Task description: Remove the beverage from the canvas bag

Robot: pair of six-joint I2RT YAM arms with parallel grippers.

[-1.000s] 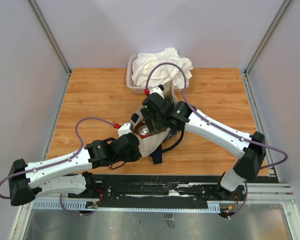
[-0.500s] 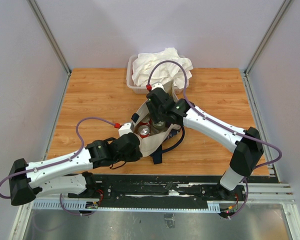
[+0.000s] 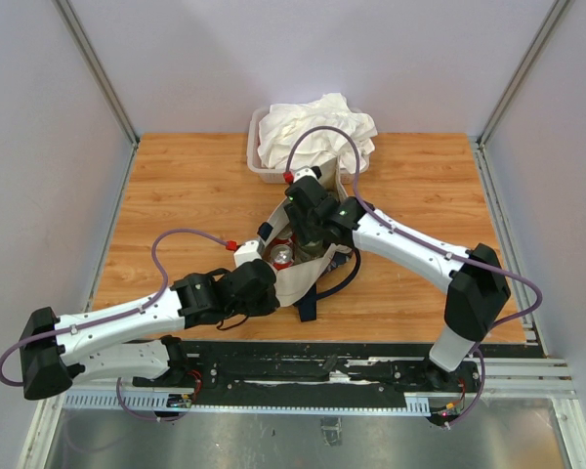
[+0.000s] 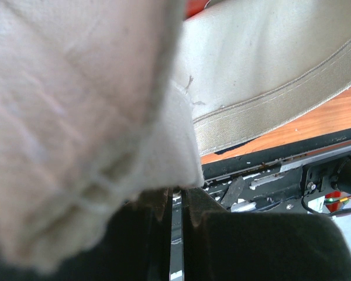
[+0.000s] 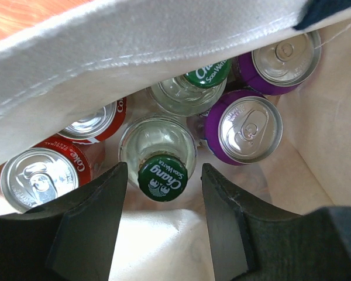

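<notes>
Canvas bag [image 3: 293,284]: bench centre, rim pinched in my left tool [image 4: 175,196]. Green-capped bottle [image 5: 162,175]: upright inside the bag, purple can [image 5: 248,130] at its 2 o'clock. My right tool [image 5: 164,171] is spread, one finger on either side of its cap.

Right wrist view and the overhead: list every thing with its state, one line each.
Canvas bag, mouth open.
Left fingers, shut on the bag's rim.
Right fingers, open, astride the near bottle's cap.
Near glass bottle, upright, capped.
Far glass bottle, upright, capped.
Purple cans, upright, unopened.
Red cans, upright, one half hidden by the bag's wall.
Clear tub, heaped with white cloth.
</notes>
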